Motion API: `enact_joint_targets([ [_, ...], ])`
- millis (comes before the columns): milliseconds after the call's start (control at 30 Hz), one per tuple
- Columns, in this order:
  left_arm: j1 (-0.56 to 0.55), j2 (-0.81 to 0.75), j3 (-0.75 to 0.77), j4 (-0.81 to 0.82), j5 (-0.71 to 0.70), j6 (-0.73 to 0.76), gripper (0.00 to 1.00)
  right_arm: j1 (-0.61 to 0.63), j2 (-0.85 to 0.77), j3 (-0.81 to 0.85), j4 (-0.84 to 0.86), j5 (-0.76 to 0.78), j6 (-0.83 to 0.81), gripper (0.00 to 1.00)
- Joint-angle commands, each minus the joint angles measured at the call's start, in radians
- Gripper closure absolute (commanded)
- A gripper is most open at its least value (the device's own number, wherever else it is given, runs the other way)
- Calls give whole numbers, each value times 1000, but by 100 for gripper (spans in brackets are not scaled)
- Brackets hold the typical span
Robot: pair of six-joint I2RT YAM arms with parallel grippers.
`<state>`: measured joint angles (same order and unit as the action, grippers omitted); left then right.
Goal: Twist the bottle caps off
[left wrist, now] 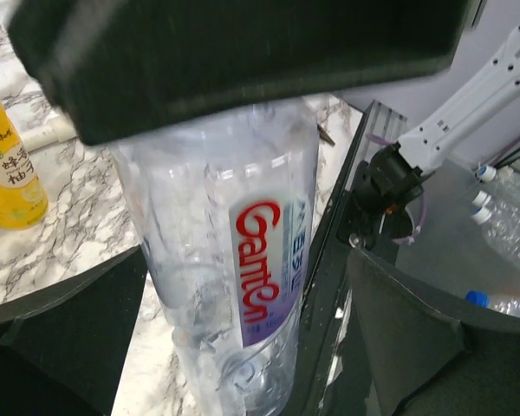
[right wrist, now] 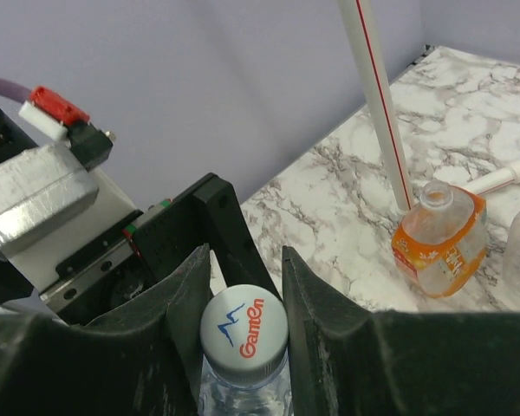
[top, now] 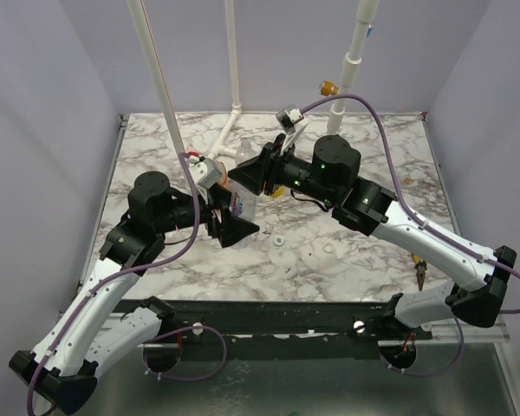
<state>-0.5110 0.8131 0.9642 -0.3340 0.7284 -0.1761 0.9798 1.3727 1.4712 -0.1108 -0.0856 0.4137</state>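
Observation:
A clear bottle point(left wrist: 234, 260) with a red and blue label is held in the air above the marble table point(top: 373, 165), mid-left. My left gripper point(left wrist: 247, 260) is open, its fingers point(left wrist: 61, 347) wide on either side of the bottle's body with gaps showing. My right gripper point(right wrist: 243, 329) comes from the side and is shut on the bottle's whitish printed cap point(right wrist: 243, 334). In the top view the cap is hidden under the right gripper point(top: 247, 176), and the left gripper point(top: 234, 221) reaches around the bottle point(top: 245, 206) from the left. Two loose caps point(top: 279, 240) point(top: 329, 248) lie on the table.
A squat orange bottle point(right wrist: 438, 238) with a bare neck stands by a white pipe point(right wrist: 377, 95) of the frame. A yellow-orange bottle point(left wrist: 9, 165) stands right of the clear one. Pliers point(top: 419, 270) lie at the table's right front edge.

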Motion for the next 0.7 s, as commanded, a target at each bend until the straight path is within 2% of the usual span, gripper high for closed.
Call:
enact_joint_targets([
  [0, -1, 17, 19, 96, -49, -157, 2, 2, -8, -52, 149, -35, -9, 94],
  [167, -1, 30, 1, 114, 15, -167, 14, 23, 3, -75, 207, -15, -20, 96],
  [300, -1, 23, -25, 115, -5, -146, 26, 28, 17, -68, 208, 3, -33, 96],
  [500, -1, 9, -23, 110, -107, -91, 64, 28, 3, -68, 187, 48, -58, 95],
  [533, -1, 10, -21, 110, -112, -76, 67, 28, 3, -63, 175, 56, -59, 92],
  [600, -1, 10, -18, 110, -119, -38, 68, 28, -1, -56, 154, 76, -53, 79],
  [633, -1, 12, -16, 109, -126, -19, 69, 29, -3, -50, 136, 94, -47, 71],
  [667, -1, 13, -16, 108, -138, -2, 71, 29, -5, -42, 116, 129, -45, 57],
])
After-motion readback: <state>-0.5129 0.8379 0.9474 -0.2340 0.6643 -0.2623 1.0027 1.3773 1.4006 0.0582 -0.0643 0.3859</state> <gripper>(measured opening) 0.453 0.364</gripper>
